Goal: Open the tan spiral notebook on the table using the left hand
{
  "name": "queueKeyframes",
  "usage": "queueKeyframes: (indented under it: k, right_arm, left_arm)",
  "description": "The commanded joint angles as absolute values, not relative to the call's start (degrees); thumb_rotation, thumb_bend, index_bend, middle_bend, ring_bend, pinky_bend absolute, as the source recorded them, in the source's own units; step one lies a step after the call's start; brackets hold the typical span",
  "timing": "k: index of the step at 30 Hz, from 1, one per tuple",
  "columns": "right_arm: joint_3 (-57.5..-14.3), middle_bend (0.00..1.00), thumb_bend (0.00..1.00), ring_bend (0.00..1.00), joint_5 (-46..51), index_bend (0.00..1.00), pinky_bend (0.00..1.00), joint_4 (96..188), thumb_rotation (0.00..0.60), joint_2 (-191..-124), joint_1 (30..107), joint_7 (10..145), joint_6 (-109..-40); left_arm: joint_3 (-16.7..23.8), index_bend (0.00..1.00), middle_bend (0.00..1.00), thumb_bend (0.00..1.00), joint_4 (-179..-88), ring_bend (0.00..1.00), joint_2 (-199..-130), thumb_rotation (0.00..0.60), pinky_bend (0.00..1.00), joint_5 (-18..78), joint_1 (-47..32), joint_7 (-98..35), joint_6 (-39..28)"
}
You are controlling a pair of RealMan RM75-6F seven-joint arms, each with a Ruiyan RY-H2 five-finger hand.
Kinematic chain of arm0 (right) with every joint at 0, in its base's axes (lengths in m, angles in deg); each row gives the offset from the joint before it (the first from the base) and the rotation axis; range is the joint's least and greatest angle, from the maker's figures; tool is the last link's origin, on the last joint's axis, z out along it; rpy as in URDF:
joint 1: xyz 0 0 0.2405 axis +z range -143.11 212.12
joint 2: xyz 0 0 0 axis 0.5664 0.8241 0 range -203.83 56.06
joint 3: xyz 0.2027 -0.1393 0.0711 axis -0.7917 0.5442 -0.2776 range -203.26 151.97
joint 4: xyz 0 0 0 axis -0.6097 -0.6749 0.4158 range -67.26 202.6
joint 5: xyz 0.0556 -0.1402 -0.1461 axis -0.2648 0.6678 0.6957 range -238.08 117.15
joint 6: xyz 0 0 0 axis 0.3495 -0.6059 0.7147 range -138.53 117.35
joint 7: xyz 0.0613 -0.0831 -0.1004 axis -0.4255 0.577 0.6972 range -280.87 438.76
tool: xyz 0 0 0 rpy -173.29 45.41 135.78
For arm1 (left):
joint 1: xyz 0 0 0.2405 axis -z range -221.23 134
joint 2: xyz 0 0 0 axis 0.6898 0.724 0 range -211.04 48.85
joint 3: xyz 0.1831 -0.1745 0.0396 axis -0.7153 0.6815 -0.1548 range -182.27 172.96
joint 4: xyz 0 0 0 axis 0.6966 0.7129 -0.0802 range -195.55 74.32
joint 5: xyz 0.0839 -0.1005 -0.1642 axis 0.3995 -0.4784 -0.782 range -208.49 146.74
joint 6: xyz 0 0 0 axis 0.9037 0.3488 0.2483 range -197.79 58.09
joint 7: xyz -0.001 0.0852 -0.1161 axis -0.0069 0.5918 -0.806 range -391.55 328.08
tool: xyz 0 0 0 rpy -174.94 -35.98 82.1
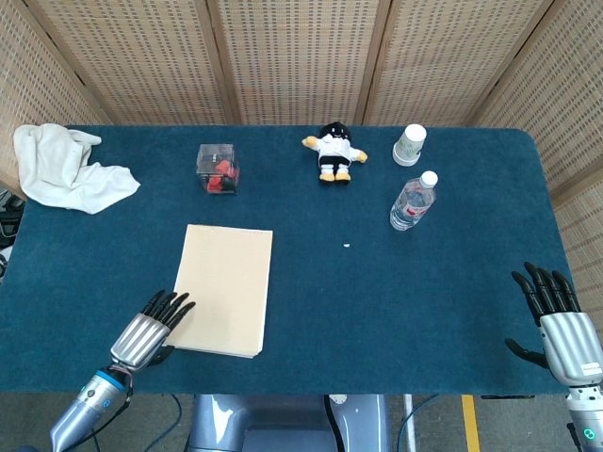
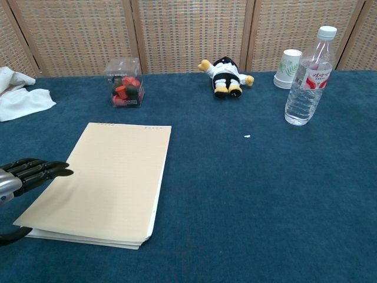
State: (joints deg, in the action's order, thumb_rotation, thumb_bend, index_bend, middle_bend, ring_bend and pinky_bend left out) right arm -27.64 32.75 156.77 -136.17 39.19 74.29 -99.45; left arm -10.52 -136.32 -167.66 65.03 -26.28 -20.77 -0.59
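Notebook [image 1: 227, 289]: I'm seeing it lying closed on the desk [image 1: 377, 311], front left, near the edge.
Left robot hand [image 1: 151, 328]: I'm pushing the notebook with it at the left edge, fingers [image 2: 44, 169] stretched out and apart over the cover, gripping nothing.
Right robot hand [image 1: 556, 318]: I'm holding it at the desk's right front corner, fingers spread, nothing in it.
Behind: cloth [image 1: 62, 168], clear box [image 1: 218, 169], plush toy [image 1: 334, 151], bottle [image 1: 413, 201], cups [image 1: 410, 145] are sitting along the back.
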Motion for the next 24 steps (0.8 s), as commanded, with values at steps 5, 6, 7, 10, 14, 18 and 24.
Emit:
queueKeyframes:
  k: [5,6,7,10,14,18,24]
  right_arm:
    - [-27.61,0.00,0.00,0.00,32.72,0.00,0.00,156.80,0.600,-136.19,39.23,74.32,-99.33]
    - [-27.62,0.00,0.00,0.00,32.70,0.00,0.00,156.81,0.600,-136.18,39.23,74.32,-99.33]
    - [-27.61,0.00,0.00,0.00,32.67,0.00,0.00,156.79,0.600,-136.18,39.23,74.30,-99.30]
    - [-27.60,0.00,0.00,0.00,32.66,0.00,0.00,156.78,0.600,-136.17,39.24,74.23,-99.25]
    - [-27.66,0.00,0.00,0.00,32.48,0.00,0.00,156.77,0.600,-136.13,39.28,74.08,-99.14]
    - [-27.74,0.00,0.00,0.00,32.08,0.00,0.00,156.69,0.600,-136.00,39.34,73.65,-98.84]
    - [-27.80,0.00,0.00,0.00,32.04,0.00,0.00,156.72,0.600,-135.94,39.32,73.51,-98.94]
  left_arm:
    - [-7.35,0.00,0.00,0.41,-140.63,0.00,-166.23,0.600,0.00,63.32,-24.36,-19.65,-0.41]
    - [-7.02,0.00,0.00,0.41,-141.00,0.00,-166.14,0.600,0.00,62.94,-24.16,-19.63,-0.64]
    - [-6.53,0.00,0.00,0.41,-141.54,0.00,-166.01,0.600,0.00,62.33,-23.84,-19.74,-1.04]
    - [-5.16,0.00,0.00,0.41,-142.46,0.00,-165.86,0.600,0.00,60.24,-22.76,-20.37,-2.77]
    - [-5.41,0.00,0.00,0.41,-141.40,0.00,-166.36,0.600,0.00,58.13,-21.55,-20.10,-6.43]
    - [-6.76,0.00,0.00,0.41,-139.93,0.00,-167.26,0.600,0.00,57.76,-21.63,-21.39,-7.50]
    - [-8.84,0.00,0.00,0.41,-139.80,0.00,-166.28,0.600,0.00,58.97,-22.06,-21.87,-7.17]
